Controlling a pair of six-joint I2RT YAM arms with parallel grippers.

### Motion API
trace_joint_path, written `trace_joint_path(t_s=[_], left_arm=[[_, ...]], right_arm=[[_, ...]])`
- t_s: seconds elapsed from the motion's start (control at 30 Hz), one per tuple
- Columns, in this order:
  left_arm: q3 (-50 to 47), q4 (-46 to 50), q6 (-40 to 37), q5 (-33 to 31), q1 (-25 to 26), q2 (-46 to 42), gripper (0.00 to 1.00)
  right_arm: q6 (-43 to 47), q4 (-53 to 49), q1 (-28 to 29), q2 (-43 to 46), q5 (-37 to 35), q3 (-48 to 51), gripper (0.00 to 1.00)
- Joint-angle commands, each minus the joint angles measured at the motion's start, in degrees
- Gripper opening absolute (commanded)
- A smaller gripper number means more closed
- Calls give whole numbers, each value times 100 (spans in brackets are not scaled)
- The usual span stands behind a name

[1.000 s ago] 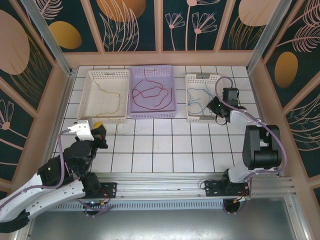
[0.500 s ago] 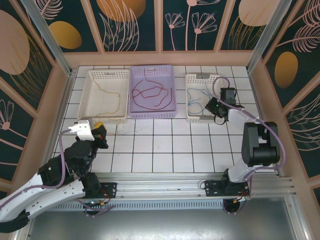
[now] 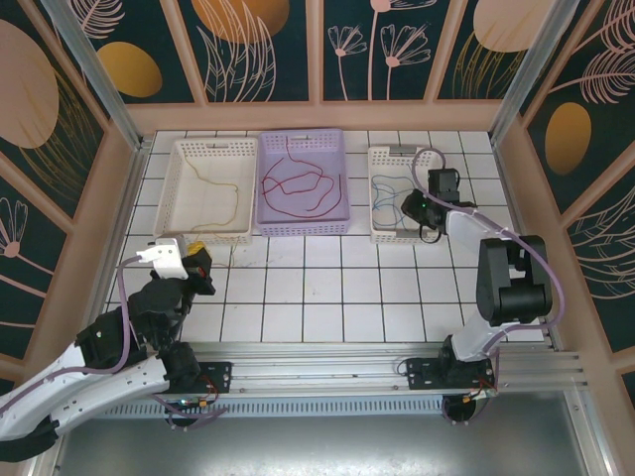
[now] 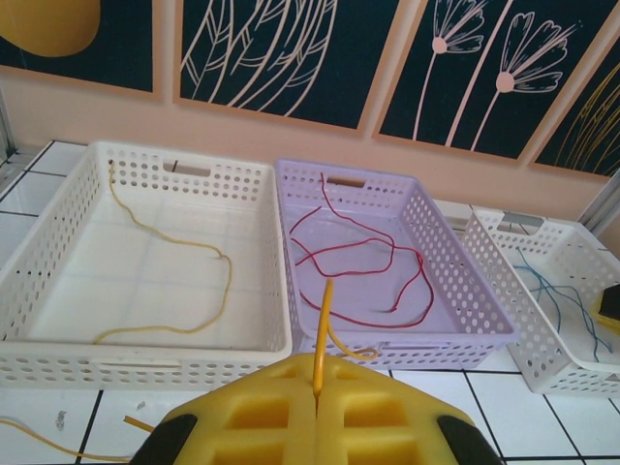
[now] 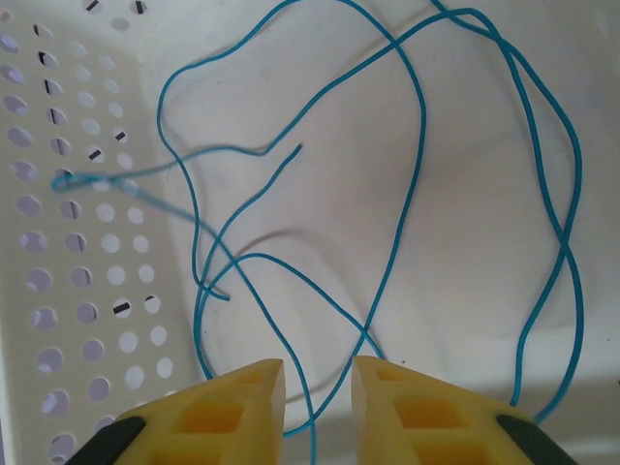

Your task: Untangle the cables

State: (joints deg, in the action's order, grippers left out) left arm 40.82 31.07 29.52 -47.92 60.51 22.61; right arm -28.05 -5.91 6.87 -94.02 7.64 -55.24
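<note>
A white tiled table (image 3: 317, 288) sits inside patterned walls, seen from above. Two robot arms are bolted at its near edge: the left arm (image 3: 89, 372) bends low over the near left tiles, and the right arm (image 3: 508, 288) reaches toward the far right.

Three perforated baskets stand in a row along the far side. The left white basket (image 3: 171, 198) holds a yellow cable (image 4: 225, 281) lying in a loose curve. The purple basket (image 3: 301, 226) in the middle holds a red cable (image 4: 387, 254) in open loops. The right white basket (image 3: 397, 236) holds a blue cable (image 5: 422, 116) in several overlapping loops.

The right gripper (image 5: 318, 373) hovers over the right white basket with its yellow fingers slightly spread. One strand of the blue cable passes through the gap between them without being squeezed.

The left gripper (image 4: 317, 363) sits near the front of the left white basket. Its fingers are pressed together, pinching a second yellow cable (image 4: 326, 310) that sticks up from the seam.
</note>
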Motion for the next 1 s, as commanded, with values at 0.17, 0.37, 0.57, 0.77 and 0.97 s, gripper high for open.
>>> trace_joint_path(t_s=[0.17, 0.37, 0.57, 0.77, 0.97], left_arm=[[-56, -39, -131, 39, -13, 50, 0], [-57, -40, -132, 72, -35, 81, 0], [-55, -49, -130, 107, -43, 79, 0], [-60, -65, -126, 125, -56, 84, 0], [-61, -58, -152, 127, -61, 132, 0]], right_arm=[[34, -132, 127, 680, -356, -3, 39], [53, -182, 167, 1147, -570, -2, 48], [80, -195, 198, 1372, -547, 22, 60], [117, -184, 356, 1712, -588, 101, 72], [294, -179, 918, 2576, -1128, 438, 99]])
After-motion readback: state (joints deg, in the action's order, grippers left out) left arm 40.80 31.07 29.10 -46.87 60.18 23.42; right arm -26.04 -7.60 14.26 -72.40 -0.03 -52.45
